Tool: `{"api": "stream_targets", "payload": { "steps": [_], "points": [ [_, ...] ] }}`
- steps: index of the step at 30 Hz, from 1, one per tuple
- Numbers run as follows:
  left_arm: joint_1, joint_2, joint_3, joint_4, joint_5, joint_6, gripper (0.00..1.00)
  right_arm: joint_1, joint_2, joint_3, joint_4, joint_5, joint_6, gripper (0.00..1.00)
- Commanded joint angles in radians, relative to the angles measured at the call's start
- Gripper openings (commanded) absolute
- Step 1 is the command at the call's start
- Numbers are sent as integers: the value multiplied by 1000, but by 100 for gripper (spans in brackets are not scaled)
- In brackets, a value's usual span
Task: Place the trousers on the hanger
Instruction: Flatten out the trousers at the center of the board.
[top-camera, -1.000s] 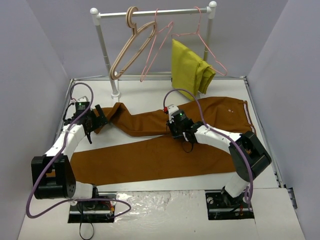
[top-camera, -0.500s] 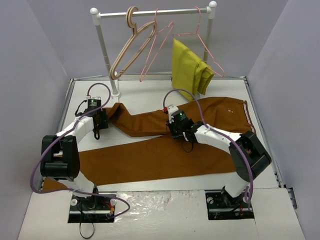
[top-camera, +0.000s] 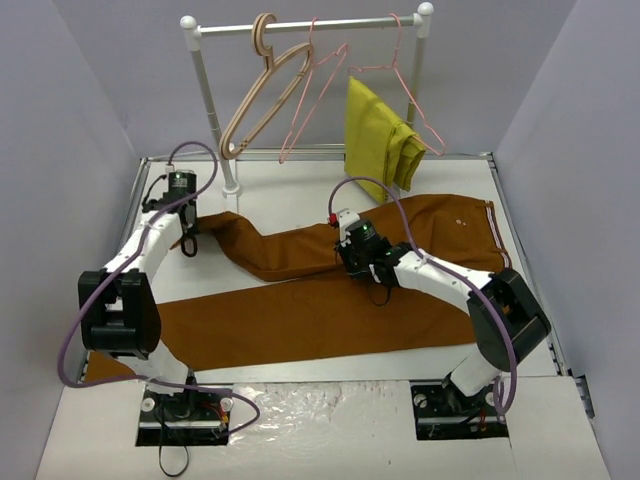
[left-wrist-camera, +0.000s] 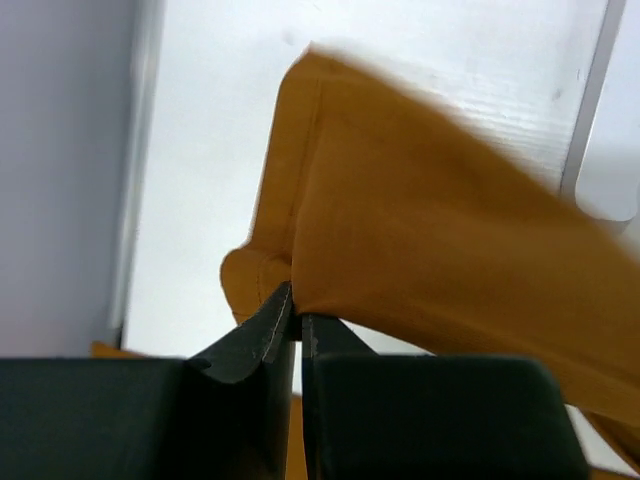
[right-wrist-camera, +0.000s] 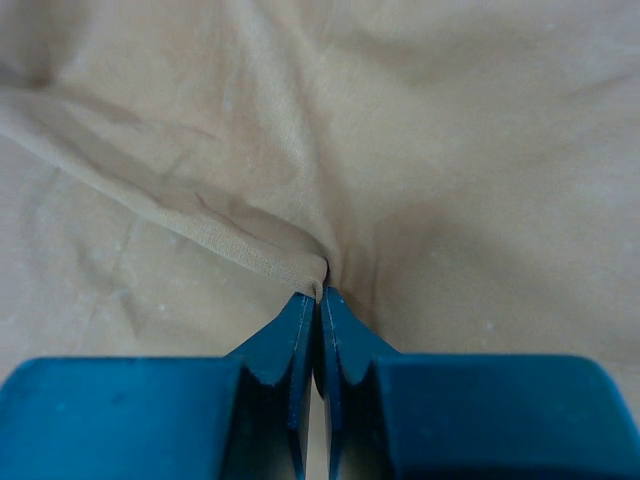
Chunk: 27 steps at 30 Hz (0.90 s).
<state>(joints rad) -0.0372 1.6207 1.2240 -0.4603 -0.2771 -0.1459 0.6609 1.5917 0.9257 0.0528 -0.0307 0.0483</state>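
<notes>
**Both grippers pinching the trousers; hanger hanging on the rail**

Top view: the trousers (top-camera: 330, 300) are lying flat on the white table (top-camera: 300, 190), filling the middle of the frame. The waistband end is sitting at centre right. One leg is running along the lower part of the cloth toward the lower left; the other is angling up toward the left. The left gripper (top-camera: 189, 246) is sitting at the tip of that upper leg, left of centre. The right gripper (top-camera: 380, 290) is pressing down where the two legs part, just right of centre. From this height neither set of jaws is showing clearly.

Left wrist view: this is settling it for the left gripper (left-wrist-camera: 296, 305). The black fingers are pinching together on the hem fold of the trousers (left-wrist-camera: 420, 230), and the cloth is running from them toward the lower right.

Right wrist view: the blue fingers of the right gripper (right-wrist-camera: 320, 295) are clamping a small raised ridge of the trousers (right-wrist-camera: 400, 150). The cloth is reading pale beige here, not rust-brown.

Only the top view is showing the rail (top-camera: 310, 25) along the upper edge. The hanger (top-camera: 303, 118) is hanging there, tilted, well apart from both grippers. A wooden hanger (top-camera: 262, 100) is hanging just to its left. A second pink hanger (top-camera: 415, 100) to its right is carrying a mustard garment (top-camera: 378, 135).
</notes>
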Motion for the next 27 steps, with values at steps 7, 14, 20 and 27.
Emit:
{"api": "stream_targets", "payload": {
  "steps": [7, 14, 20, 27],
  "points": [
    [25, -177, 373, -624, -259, 0, 2, 8, -91, -7, -48, 26, 41, 1],
    [114, -150, 260, -568, -199, -21, 2, 11, -76, -19, -31, 75, 55, 2],
    [204, 39, 239, -520, -116, -47, 2, 26, -21, -8, -10, 75, 56, 2],
    [261, 292, 436, -514, -100, -70, 2, 43, 46, 35, 38, 92, 91, 5]
  ]
}}
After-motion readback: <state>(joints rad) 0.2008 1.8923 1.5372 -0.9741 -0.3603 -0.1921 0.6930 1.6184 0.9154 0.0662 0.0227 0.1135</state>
